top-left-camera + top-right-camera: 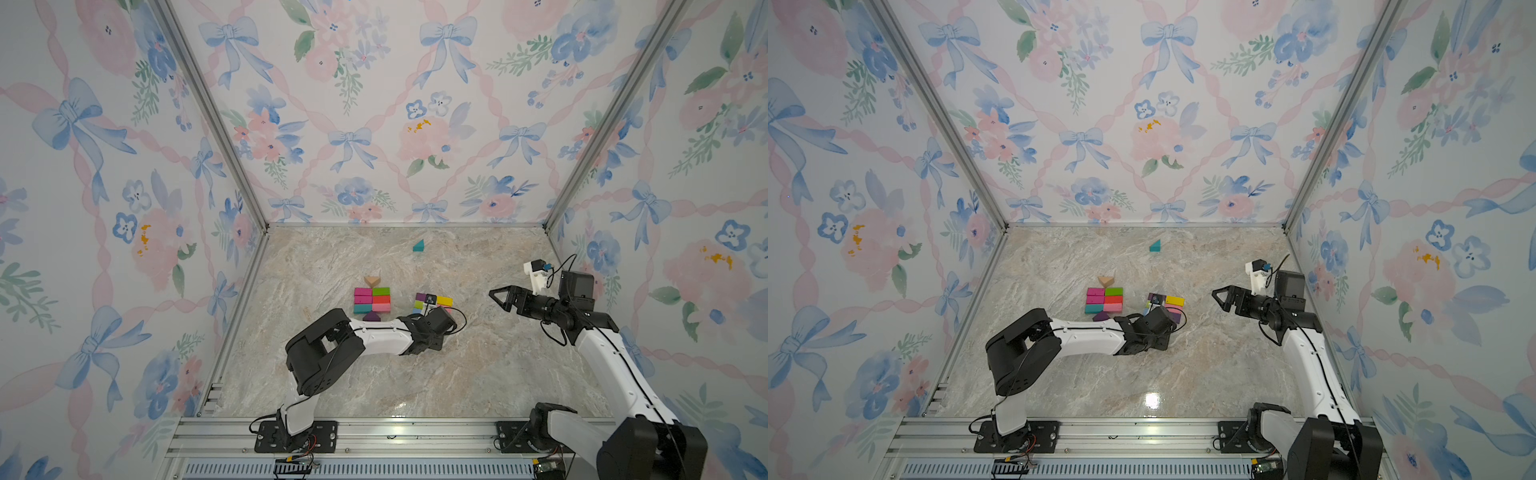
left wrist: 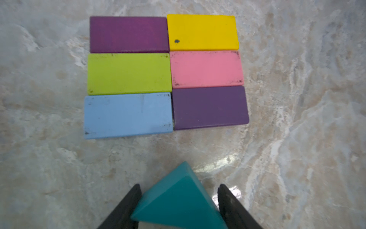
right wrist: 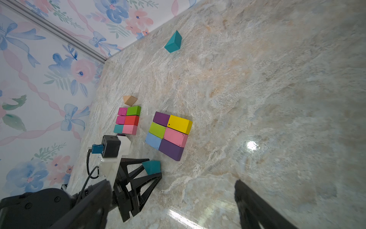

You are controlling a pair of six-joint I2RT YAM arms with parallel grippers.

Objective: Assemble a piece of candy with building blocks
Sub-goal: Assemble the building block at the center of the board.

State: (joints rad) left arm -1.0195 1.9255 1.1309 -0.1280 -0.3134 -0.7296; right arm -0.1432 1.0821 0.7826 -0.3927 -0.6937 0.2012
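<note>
In the left wrist view a teal triangular prism (image 2: 178,202) lies between the fingers of my left gripper (image 2: 179,186). The jaws are open, with a gap at one fingertip. Just ahead of it lie the building blocks as a flat rectangle of six bricks: purple (image 2: 128,34), yellow (image 2: 203,32), lime (image 2: 128,73), pink (image 2: 206,68), light blue (image 2: 127,115) and purple (image 2: 210,107). In both top views the left wrist hides this prism. My right gripper (image 1: 498,300) hovers open and empty to the right of the bricks.
A second six-brick rectangle (image 1: 372,300) lies to the left. It has a tan prism (image 1: 372,281) at its far end and a purple prism (image 1: 371,317) at its near end. Another teal prism (image 1: 419,246) stands alone near the back wall. Patterned walls enclose the marble table (image 1: 478,374).
</note>
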